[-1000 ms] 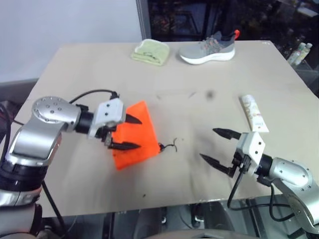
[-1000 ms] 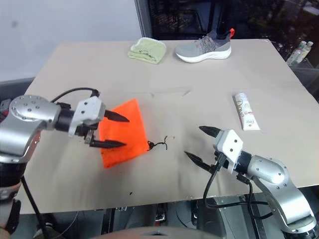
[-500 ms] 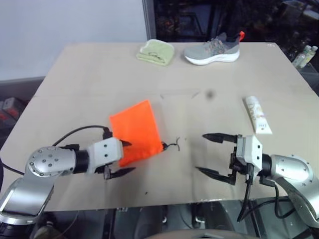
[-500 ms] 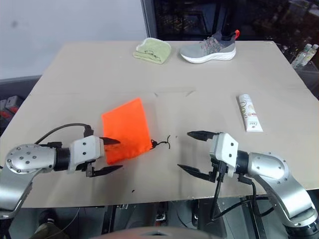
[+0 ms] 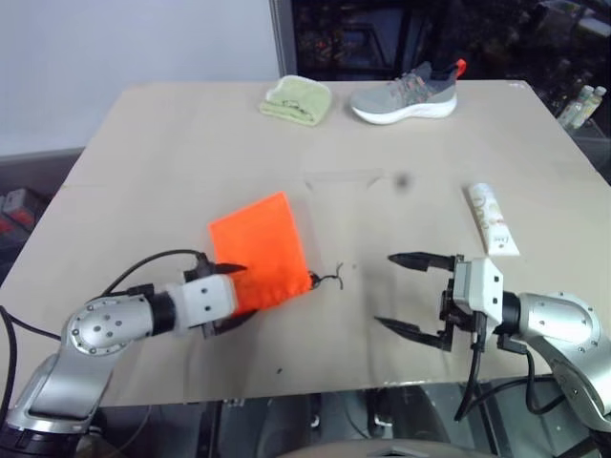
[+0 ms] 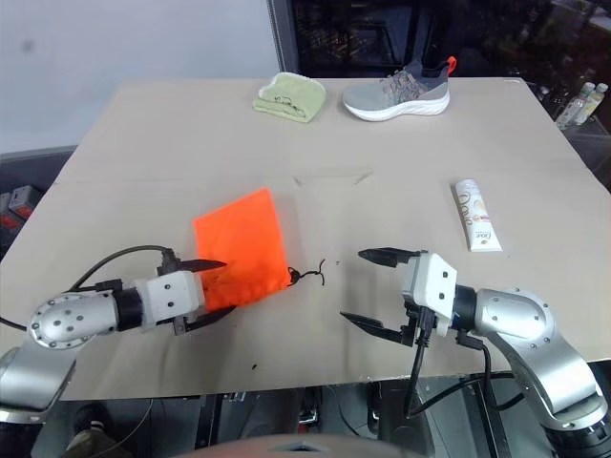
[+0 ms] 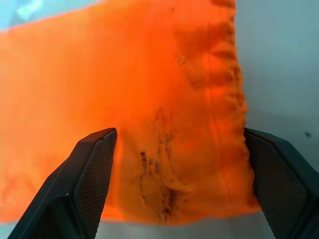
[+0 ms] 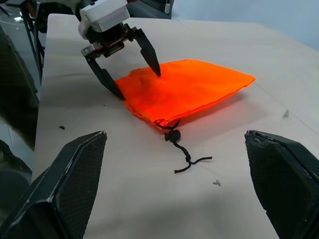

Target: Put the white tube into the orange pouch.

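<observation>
The orange pouch (image 5: 260, 250) lies flat on the table, left of centre, with its dark cord (image 5: 329, 280) trailing from its right corner. My left gripper (image 5: 232, 296) is open and low at the pouch's near end, its fingers straddling that end. In the left wrist view the pouch (image 7: 149, 99) lies between the fingers (image 7: 89, 184). The white tube (image 5: 492, 219) lies far right on the table, beyond my right gripper (image 5: 385, 290). That gripper hovers open and empty, pointing left toward the pouch (image 8: 189, 87) and the left gripper (image 8: 132, 59).
A grey shoe (image 5: 406, 93) and a folded light green cloth (image 5: 296, 98) sit at the table's far edge. Small pale bottles (image 5: 584, 105) stand off the table at far right. Bare table (image 5: 382, 191) lies between the pouch and the tube.
My left gripper has come down from above the pouch to the table at the pouch's near end, still open. The right gripper has turned and moved slightly left. The camera has shifted slightly.
</observation>
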